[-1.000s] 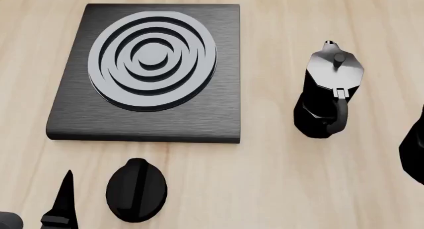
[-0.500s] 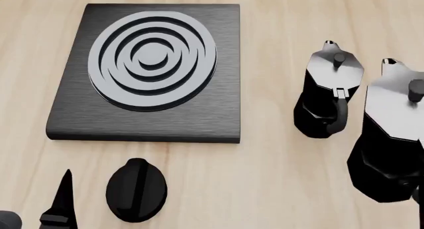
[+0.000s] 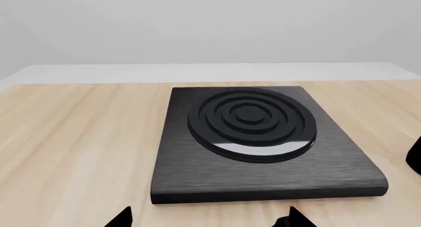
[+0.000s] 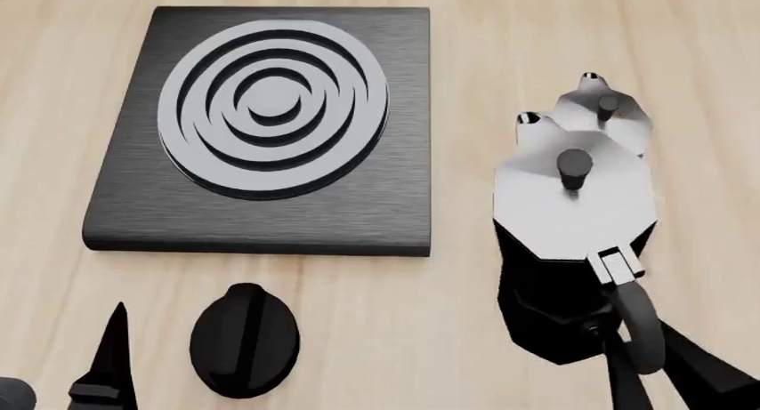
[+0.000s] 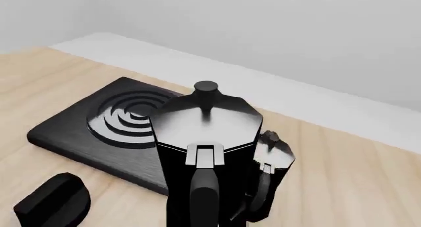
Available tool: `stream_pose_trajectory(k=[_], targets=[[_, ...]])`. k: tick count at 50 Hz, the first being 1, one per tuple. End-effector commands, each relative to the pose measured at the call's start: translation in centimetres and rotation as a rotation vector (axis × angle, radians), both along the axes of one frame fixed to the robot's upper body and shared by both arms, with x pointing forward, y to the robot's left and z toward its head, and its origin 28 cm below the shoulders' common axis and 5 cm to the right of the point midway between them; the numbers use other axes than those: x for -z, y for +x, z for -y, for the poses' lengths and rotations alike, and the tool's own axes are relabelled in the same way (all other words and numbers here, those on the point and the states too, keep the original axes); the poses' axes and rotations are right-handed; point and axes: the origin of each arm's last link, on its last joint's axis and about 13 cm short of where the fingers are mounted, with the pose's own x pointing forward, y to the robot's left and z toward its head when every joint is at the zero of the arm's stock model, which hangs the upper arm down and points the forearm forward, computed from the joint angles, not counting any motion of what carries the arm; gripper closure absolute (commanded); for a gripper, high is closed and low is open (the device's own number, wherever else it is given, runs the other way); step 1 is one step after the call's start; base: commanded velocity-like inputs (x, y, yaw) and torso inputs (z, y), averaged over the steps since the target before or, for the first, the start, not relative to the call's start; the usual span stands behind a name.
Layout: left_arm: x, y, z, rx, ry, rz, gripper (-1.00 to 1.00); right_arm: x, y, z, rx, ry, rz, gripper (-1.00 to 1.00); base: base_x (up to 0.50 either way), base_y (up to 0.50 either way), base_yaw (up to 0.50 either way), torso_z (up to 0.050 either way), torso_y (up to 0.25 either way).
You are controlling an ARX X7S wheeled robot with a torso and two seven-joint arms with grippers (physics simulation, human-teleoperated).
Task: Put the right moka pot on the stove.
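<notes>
Left gripper (image 4: 101, 374): jaws parted, holding nothing, parked near the stove's front edge, just beside the black oval knob (image 4: 244, 341). Stove (image 4: 267, 130): bare, burner (image 4: 276, 106) unoccupied, ready to receive. Right moka pot (image 4: 572, 250): off the stove's right side, carried by its handle (image 4: 635, 325), presumably for clearance on the way across; upright. Second moka pot (image 4: 608, 116): right of the stove, largely masked behind the carried one. Right gripper (image 4: 650, 370): jaws clamped on the handle; fingertips cut off at frame edge. Whether the pot's base clears the table cannot be judged.
</notes>
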Motion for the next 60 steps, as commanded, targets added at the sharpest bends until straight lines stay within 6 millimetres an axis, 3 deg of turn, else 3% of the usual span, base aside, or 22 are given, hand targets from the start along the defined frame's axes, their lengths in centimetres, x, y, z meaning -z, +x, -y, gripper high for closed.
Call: stream_pose_trajectory(k=[1, 15, 19, 45, 60], targets=[[0.0, 0.0, 0.0, -0.001, -0.002, 0.0, -1.0, -0.5, 0.7, -1.4, -0.075, -0.006, 0.047, 1.0, 0.0, 0.0, 0.0, 0.0, 0.01], [-0.1, -0.1, 0.0, 0.002, -0.004, 0.003, -1.0, -0.6, 2.8, -3.4, -0.164, -0.009, 0.049, 1.0, 0.0, 0.0, 0.0, 0.0, 0.001], [0.0, -0.1, 0.0, 0.004, -0.004, 0.004, -1.0, -2.4, 3.5, -3.8, -0.176, -0.008, 0.05, 1.0, 0.0, 0.0, 0.0, 0.0, 0.0], [-0.2, -0.2, 0.0, 0.003, -0.009, 0.008, -1.0, -2.5, 8.6, -6.4, -0.222, 0.005, 0.037, 1.0, 0.0, 0.0, 0.0, 0.0, 0.001], [-0.1, -0.2, 0.0, 0.003, -0.009, 0.007, -1.0, -3.7, 12.3, -7.6, -0.223, 0.026, 0.051, 1.0, 0.0, 0.0, 0.0, 0.0, 0.001]])
